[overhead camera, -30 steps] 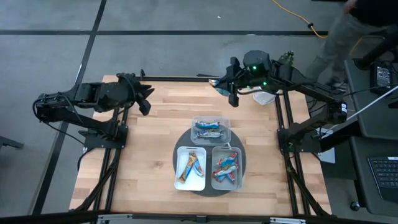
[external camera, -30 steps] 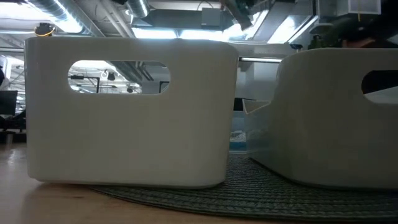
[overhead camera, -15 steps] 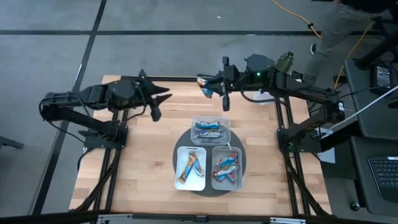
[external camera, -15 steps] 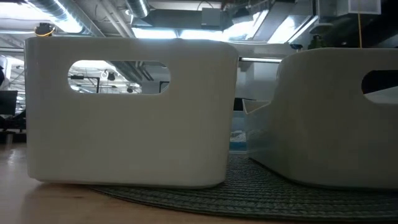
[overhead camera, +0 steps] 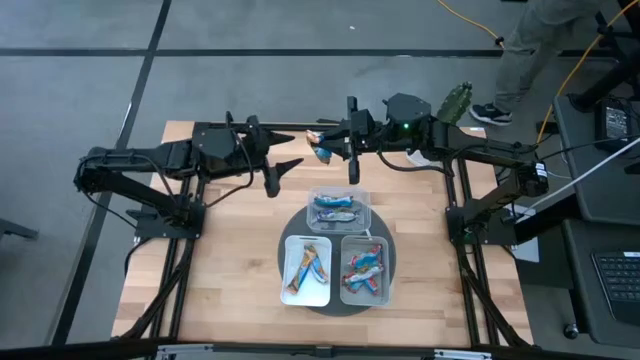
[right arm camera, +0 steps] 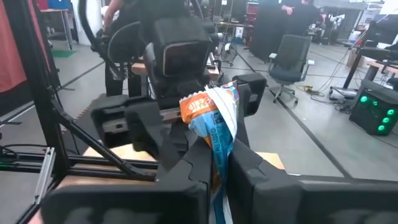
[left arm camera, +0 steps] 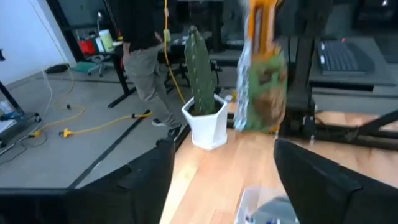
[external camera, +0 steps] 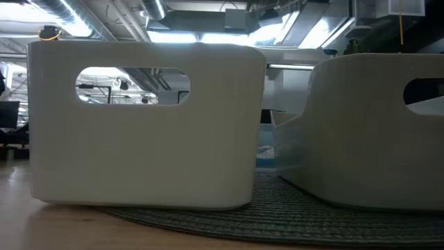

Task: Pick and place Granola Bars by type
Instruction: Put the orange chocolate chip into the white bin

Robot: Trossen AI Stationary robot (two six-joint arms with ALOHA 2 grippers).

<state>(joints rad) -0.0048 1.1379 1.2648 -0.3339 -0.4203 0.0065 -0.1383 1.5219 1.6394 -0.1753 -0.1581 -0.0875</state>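
My right gripper hangs over the table's far edge, shut on a blue-orange granola bar. The same bar shows ahead of my left gripper, which faces it from the left, open, with its fingers short of the bar. More granola bars lie in three trays on a round dark mat: a clear tray, a white tray and a grey tray. The low view shows tray walls. My right gripper pinches the bar between its two fingers, which run level and point toward the table's left. The bar's orange end sticks out past the fingertips. The bar is lifted clear of the table.
A cactus in a white pot stands at the table's far right corner. A person walks beyond the far right corner. Bare wood lies left and right of the mat.
My right gripper has carried the bar toward the table's left along the far edge. My left gripper has reached toward the right, up to the bar, and its fingers have opened wide. The trays have stayed put.
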